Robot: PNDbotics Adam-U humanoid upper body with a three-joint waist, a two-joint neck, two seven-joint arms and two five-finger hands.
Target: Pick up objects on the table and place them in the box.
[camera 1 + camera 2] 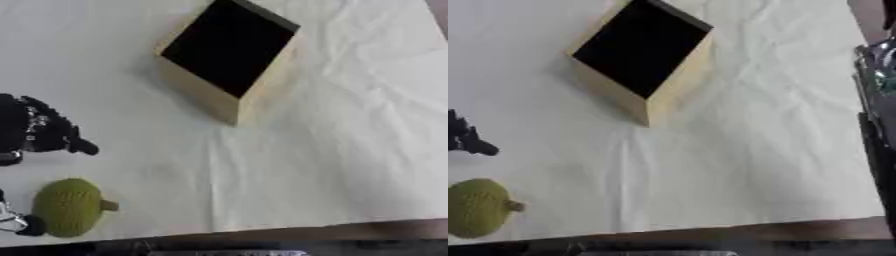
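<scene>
A green bumpy fruit (68, 207) with a short stem lies on the white cloth near the front left corner. My left hand (35, 131) comes in from the left edge just above it, with black fingers (81, 147) relaxed and pointing right, apart from the fruit. A silver and black part of the hand (17, 223) shows at the fruit's lower left side, touching or nearly touching it. Further back, near the middle, the wooden box (210, 95) stands flat, and its dark opening (227, 45) faces up. A dark and silver part of my right arm (875, 90) runs along the right edge.
A creased white cloth (332, 150) covers the table. The table's brown front edge (350, 231) runs along the bottom. Bare cloth lies between the fruit and the box.
</scene>
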